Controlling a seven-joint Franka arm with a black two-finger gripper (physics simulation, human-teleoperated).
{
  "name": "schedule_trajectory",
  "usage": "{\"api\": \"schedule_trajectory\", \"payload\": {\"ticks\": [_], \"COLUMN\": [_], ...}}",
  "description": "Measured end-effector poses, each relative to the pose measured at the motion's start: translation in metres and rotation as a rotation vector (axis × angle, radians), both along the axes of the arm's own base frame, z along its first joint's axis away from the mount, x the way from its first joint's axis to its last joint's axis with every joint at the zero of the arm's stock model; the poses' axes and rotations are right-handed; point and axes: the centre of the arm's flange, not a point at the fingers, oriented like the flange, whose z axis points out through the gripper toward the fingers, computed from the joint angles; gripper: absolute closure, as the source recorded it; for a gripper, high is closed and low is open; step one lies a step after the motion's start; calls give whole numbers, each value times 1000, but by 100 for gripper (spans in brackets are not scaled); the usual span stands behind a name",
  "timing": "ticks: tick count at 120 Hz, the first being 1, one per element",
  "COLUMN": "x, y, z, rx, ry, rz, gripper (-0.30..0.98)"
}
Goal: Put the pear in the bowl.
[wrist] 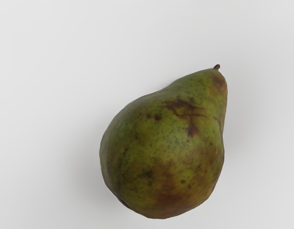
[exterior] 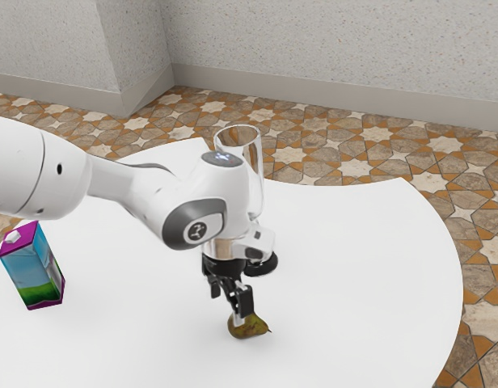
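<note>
Claw (exterior: 239, 315) right down at pear (exterior: 253, 326), can't tell how far open or whether it's got any grip. Pear's lying on its side on white desk (exterior: 362, 299). My guess: medium weight, firm, kinda slippery skin, bruises if crushed. I'd pinch across fat end (wrist: 159, 164), gentle but snug. Narrow neck (wrist: 204, 88) tapers, prob squirts out tbh.
</note>
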Motion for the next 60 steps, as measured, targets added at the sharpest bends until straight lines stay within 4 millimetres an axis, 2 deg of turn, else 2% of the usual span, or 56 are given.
{"api": "schedule_trajectory", "payload": {"ticks": [36,60], "x": [5,5], "y": [-2,-8], "z": [-9,-26], "rx": [-13,-31], "ry": [-13,0], "rz": [-128,-196], "gripper": [0,0]}}
